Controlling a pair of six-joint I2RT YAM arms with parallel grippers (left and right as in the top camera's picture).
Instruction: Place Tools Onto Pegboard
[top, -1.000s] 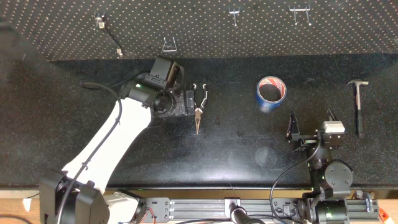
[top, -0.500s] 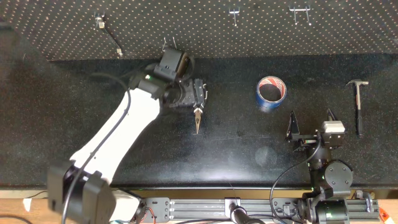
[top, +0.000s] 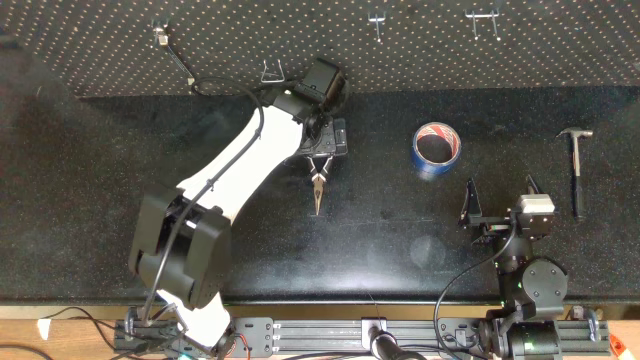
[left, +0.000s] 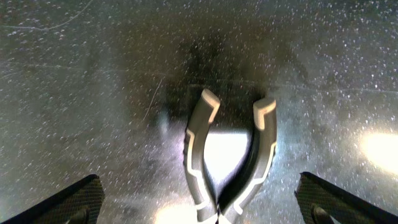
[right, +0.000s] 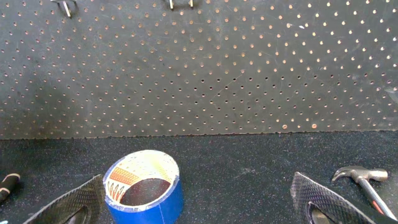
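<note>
Top view: the left arm slants up across the table toward the pegboard. Its left hand points down over the pliers, fingers spread wide and holding nothing. Bare table separates the pliers from the blue tape roll. The right hand is held above the right side of the table, wide open. The hammer lies near the table's right edge.

Pliers flat on the speckled black table, 2 grey handles splayed, sitting between the pincer fingers, which are spread wide.
</note>
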